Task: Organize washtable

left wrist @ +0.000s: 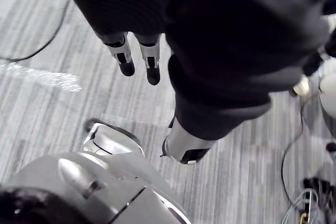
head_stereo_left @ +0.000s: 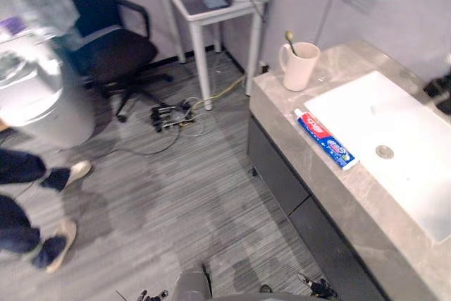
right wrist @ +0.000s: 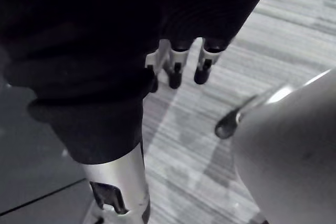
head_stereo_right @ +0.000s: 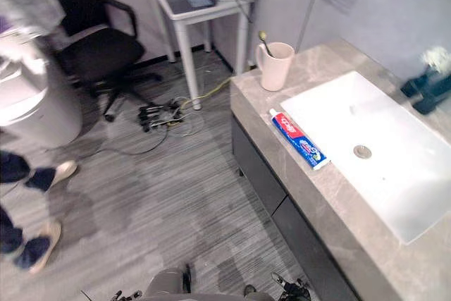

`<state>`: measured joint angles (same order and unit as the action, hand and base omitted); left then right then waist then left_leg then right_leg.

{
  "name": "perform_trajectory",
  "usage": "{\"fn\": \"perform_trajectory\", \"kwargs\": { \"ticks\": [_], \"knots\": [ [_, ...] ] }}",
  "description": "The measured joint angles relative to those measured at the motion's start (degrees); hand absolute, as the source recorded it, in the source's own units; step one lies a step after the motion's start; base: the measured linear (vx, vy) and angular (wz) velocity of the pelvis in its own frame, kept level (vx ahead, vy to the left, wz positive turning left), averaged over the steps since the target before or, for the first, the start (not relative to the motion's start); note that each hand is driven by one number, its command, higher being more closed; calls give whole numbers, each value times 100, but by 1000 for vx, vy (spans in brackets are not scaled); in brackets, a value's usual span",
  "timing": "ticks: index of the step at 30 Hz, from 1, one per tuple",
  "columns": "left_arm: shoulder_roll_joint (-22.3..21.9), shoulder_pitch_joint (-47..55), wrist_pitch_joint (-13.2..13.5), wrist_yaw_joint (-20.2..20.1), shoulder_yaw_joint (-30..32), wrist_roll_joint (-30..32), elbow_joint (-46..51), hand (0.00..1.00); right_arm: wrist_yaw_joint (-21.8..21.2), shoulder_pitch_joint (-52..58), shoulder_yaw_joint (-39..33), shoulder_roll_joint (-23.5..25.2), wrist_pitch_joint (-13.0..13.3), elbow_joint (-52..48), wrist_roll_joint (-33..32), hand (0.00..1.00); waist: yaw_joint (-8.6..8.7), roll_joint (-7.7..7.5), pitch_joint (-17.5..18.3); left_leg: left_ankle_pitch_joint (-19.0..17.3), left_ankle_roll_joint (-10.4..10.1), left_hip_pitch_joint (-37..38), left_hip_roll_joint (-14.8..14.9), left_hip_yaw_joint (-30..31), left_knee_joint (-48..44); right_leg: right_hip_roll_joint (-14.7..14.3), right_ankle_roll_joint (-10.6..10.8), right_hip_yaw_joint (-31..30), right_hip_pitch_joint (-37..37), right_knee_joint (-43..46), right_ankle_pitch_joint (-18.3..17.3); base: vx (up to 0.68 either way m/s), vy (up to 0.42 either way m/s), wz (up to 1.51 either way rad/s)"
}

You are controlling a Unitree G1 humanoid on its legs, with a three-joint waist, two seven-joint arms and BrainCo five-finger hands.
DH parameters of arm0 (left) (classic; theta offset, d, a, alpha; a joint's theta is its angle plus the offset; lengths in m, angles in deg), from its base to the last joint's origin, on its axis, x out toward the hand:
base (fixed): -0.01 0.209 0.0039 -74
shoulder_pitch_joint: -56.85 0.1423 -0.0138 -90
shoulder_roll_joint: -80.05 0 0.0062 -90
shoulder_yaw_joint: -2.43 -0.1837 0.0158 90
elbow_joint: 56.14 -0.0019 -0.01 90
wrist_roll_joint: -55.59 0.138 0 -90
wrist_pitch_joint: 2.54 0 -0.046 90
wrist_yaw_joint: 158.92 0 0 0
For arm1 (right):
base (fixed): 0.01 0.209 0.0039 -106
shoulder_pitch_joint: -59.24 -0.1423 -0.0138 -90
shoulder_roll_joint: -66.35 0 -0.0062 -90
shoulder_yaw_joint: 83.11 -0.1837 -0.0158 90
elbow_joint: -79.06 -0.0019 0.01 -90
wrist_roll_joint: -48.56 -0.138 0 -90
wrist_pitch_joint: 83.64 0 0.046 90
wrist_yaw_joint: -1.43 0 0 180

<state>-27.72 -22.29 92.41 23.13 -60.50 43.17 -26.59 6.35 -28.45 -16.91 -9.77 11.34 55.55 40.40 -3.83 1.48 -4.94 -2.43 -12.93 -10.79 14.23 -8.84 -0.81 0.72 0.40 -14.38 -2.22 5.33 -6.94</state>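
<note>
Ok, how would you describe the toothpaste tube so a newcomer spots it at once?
Find the grey stone washtable counter with the white sink basin set in it. On the counter strip between the basin and the floor side, a toothpaste tube lies flat. Unlike the upright cream mug by its cap end, it is red and blue with a white cap.

A red-and-blue toothpaste tube [head_stereo_left: 324, 139] lies on the grey stone surface [head_stereo_left: 275, 96] just beside the white sink [head_stereo_left: 416, 181], its white lettering too small to make out. No other words, numbers or signs can be read anywhere in the room.
</note>
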Motion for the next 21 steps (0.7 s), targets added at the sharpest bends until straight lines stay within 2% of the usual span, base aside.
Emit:
{"fn": "perform_trajectory", "kwargs": {
  "ticks": [1,2,4,6,7,8,9,10,11,12,13,14,15,16,18,20,21],
  "knots": [
    [44,-77,-8,64,25,-37,-36,0,16,-25,39,33,12,-20,62,0,-14,-33,-23,542,266,58,131,-492,-115,10,202,200,-132,144,-77,268,358,-237],
    [219,-88,-2,68,-56,-43,36,0,31,18,239,98,-37,45,126,0,19,-202,-47,311,143,221,266,-972,-351,-102,252,246,-315,480,-71,257,257,-226],
    [395,-112,-10,56,-45,-36,12,0,129,8,204,114,-37,148,189,0,-16,-439,-12,52,254,539,374,-1515,-884,-204,249,117,-271,278,289,190,106,-246],
    [434,-245,-7,20,-76,-18,20,0,145,40,178,153,28,120,192,0,91,-486,13,15,269,858,375,-1666,-1263,-131,410,-372,-177,-33,714,89,60,-238],
    [437,-299,3,-20,-146,13,17,0,151,52,171,160,26,65,188,0,149,-509,7,-125,277,805,345,-1687,-1463,-88,453,-465,-197,-54,789,-57,51,-201],
    [359,-391,9,-94,-312,97,16,0,166,143,123,101,15,-62,177,0,186,-382,54,-463,335,960,163,-1636,-1304,-98,555,-605,-338,-29,870,-101,79,-200],
    [248,-467,-5,-117,-414,168,11,0,162,200,121,27,54,-112,126,0,140,-142,20,-669,533,1196,145,-1898,-1057,-232,598,-670,-471,32,902,-103,157,-267],
    [173,-553,-14,-156,-477,212,-20,0,141,144,48,-4,84,-137,-66,0,128,60,-19,-868,444,1558,53,-2339,-700,-393,602,-696,-700,220,897,-85,207,-247],
    [201,-651,-25,-179,-500,235,-68,0,132,98,12,10,78,-181,-156,0,188,12,-80,-847,493,1616,-61,-2609,-726,-368,597,-560,-896,423,900,-113,184,-246],
    [194,-753,-9,-177,-503,240,-67,0,125,110,12,47,89,-231,-209,0,268,-65,-113,-902,606,1738,-242,-2481,-810,-334,568,-141,-1114,651,898,-97,97,-158],
    [192,-759,-7,-177,-504,240,-67,0,124,112,12,51,90,-234,-215,0,282,-75,-109,-925,646,1768,-246,-2417,-815,-319,539,-65,-1129,658,896,-73,-32,-157],
    [189,-802,-6,-183,-504,224,-67,0,120,189,10,72,92,-269,-266,0,303,-123,-116,-1057,719,1921,-433,-2198,-795,-209,246,314,-1123,589,697,-33,-57,-96],
    [188,-822,1,-180,-503,215,-67,0,117,195,-6,58,92,-271,-286,0,299,-122,-112,-1147,695,1965,-454,-2187,-783,-188,258,341,-1122,519,668,-48,-51,-97],
    [179,-872,-3,-178,-507,204,-71,0,104,211,-48,44,91,-281,-309,0,332,-57,-106,-1251,674,1968,-444,-2184,-741,-228,267,342,-1139,435,746,-81,34,-48],
    [205,-929,-2,-179,-515,186,-87,0,104,278,-118,71,84,-256,-315,0,304,-162,-100,-1292,648,1957,-522,-2263,-627,-266,358,197,-1101,-40,1112,-76,37,-41],
    [227,-824,-6,-180,-553,186,-96,0,103,286,-116,113,76,-207,-304,0,290,-261,-54,-1288,643,1946,-560,-2351,-565,-276,362,18,-1003,-539,1449,-4,-11,-48],
    [226,-729,-1,-193,-631,192,-143,0,100,288,-130,120,79,-169,-303,0,308,-250,-61,-1283,642,1950,-586,-2351,-527,-289,360,-67,-1001,-663,1528,11,-23,-43]
  ]
}}
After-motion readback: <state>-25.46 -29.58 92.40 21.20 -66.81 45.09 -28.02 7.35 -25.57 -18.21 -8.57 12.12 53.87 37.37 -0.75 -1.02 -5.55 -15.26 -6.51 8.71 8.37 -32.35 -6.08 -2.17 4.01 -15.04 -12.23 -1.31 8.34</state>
